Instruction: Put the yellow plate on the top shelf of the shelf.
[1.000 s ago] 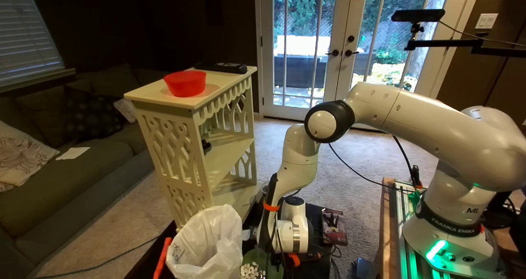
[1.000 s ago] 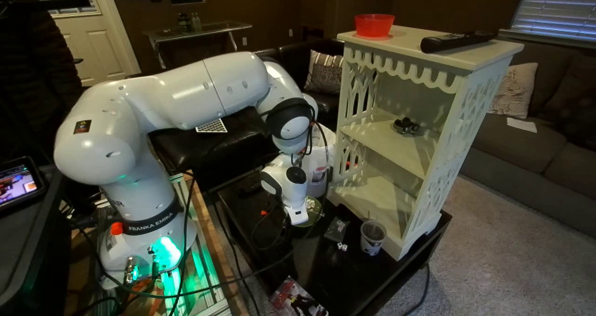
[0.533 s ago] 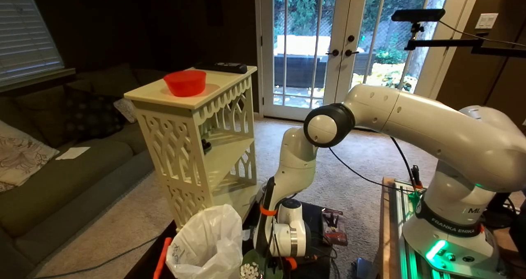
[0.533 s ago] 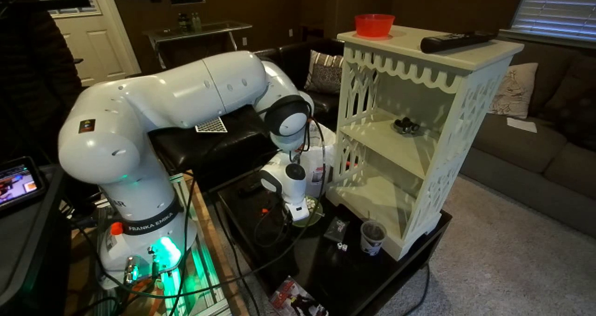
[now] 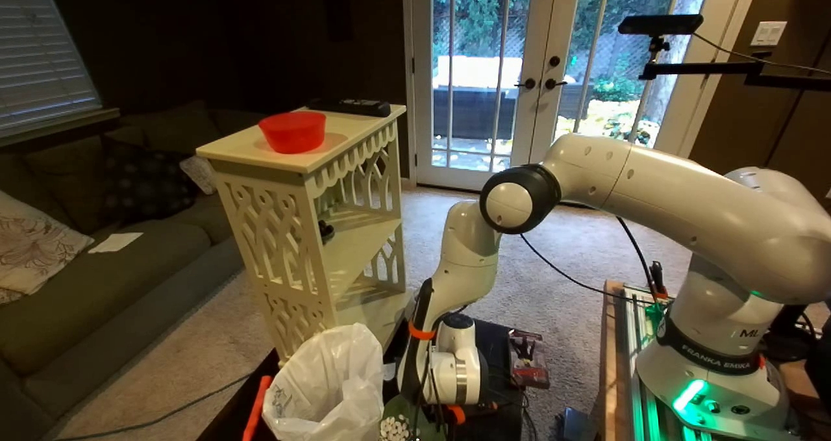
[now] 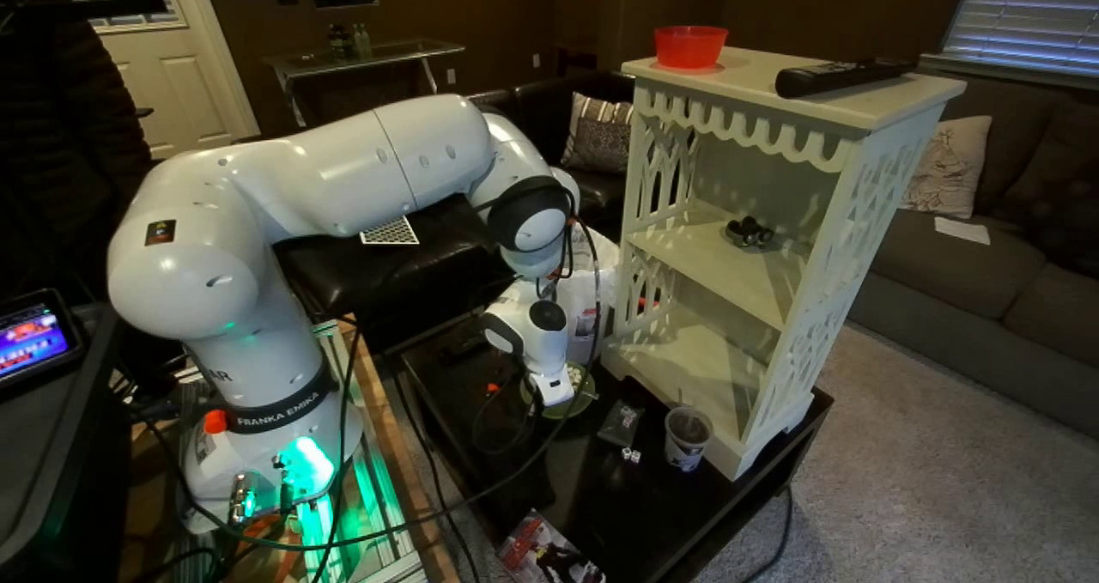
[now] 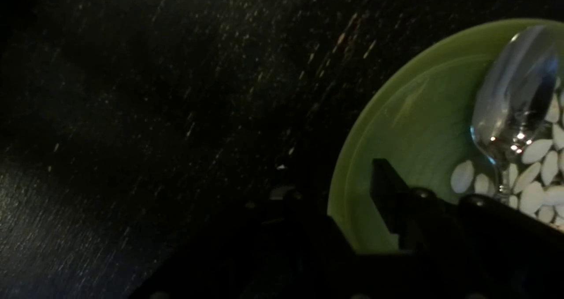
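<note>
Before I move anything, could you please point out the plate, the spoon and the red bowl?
Plate (image 7: 427, 114): wrist view, on its bare floor.
Spoon (image 7: 511, 96): wrist view, on its shiny scoop.
Red bowl (image 6: 690, 51): in an exterior view, on its outer wall.

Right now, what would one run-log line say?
tool: open at edge of plate | plate: on dark table, holding spoon, seed-like pieces | atop shelf: red bowl, remote

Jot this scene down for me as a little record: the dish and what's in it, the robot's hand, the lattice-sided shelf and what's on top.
Dish: green plate, on the black table
In it: white seeds, metal spoon
Robot's hand: gripper, open, apparently astride the plate's rim; contact unclear
Shelf: cream shelf unit, standing on the same table
On top: red bowl, black remote control
Plate on shelf yet: no
</note>
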